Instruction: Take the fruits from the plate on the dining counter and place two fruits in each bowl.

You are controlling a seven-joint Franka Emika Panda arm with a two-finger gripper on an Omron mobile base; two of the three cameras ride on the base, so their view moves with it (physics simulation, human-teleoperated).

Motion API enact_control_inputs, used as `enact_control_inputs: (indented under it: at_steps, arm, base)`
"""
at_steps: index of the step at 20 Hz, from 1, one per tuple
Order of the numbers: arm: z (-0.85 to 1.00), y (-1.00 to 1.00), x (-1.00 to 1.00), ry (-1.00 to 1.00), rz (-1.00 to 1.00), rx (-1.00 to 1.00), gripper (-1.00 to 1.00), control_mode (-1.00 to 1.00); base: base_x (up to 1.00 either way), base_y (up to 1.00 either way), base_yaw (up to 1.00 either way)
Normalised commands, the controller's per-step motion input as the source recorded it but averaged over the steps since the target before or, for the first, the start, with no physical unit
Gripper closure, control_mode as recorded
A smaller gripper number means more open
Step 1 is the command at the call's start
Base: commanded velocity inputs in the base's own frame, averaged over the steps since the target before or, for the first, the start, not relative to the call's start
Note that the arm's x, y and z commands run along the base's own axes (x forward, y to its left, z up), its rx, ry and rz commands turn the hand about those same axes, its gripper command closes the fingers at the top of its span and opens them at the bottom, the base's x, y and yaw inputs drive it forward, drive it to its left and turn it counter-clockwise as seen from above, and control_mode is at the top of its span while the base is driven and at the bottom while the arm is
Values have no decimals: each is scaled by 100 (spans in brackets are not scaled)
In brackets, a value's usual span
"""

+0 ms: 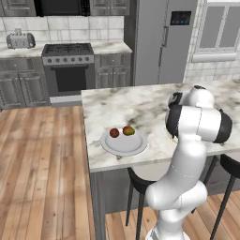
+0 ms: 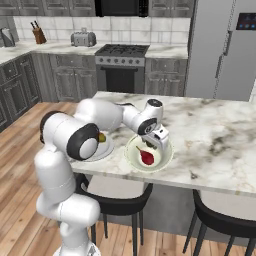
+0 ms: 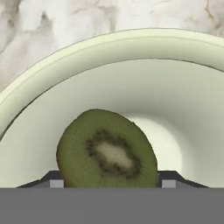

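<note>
A kiwi half (image 3: 107,148) is pinched by the gripper (image 2: 152,145) over the bowl (image 2: 167,156), beside a red fruit (image 2: 147,157), so that it can be released inside.

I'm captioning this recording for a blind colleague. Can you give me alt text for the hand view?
A green kiwi half, cut face toward the camera, sits between the gripper tips, just above the inside of a pale cream bowl. Beyond the bowl's rim lies the white marble dining counter with grey veining.
</note>
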Motion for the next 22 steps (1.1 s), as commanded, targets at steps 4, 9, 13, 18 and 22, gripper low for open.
enact_control_inputs:
  at_steps: [4,9,13,18,22]
  arm:
    - [-6,0,52,0,0,0,100,-100]
    - [-15,-12,10,1,0,0,100,-100]
    - [-6,-8,0,6,0,0,-100,-100]
    - [0,-1,0,3,0,0,-100,-100]
    - [0,0,-12,2,0,0,-100,-100]
  base:
    - [0,0,0]
    - [0,0,0]
    - [0,0,0]
    - [0,0,0]
    - [0,0,0]
